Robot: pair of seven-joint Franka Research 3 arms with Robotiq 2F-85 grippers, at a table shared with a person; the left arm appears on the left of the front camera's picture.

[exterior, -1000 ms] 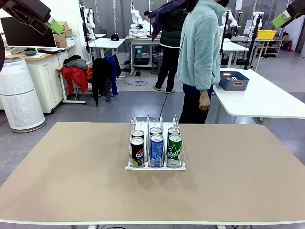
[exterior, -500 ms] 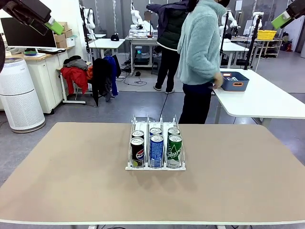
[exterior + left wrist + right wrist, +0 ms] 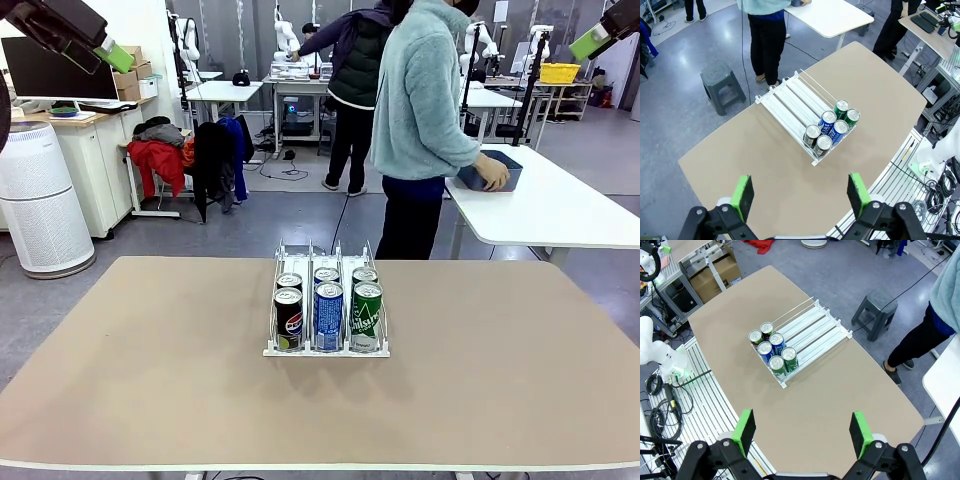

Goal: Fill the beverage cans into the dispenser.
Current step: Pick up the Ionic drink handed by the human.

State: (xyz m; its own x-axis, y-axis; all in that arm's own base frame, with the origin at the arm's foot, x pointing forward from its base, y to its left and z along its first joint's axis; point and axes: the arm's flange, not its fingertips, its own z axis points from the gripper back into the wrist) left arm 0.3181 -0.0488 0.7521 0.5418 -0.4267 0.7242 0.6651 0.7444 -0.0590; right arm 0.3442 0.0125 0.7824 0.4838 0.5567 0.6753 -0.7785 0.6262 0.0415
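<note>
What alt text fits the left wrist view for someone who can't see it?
Seen from above, six drink cans stand two to a lane at one end of a white wire rack on a tan table. The open left tool shows at the bottom edge; a person stands beyond the table.

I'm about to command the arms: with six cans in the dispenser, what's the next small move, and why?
Probably wait, arms raised. The left gripper and right gripper hang open high over the table, the six beverage cans already stand in the dispenser, and the person's hand is at the blue bin on the next table, perhaps fetching more.
</note>
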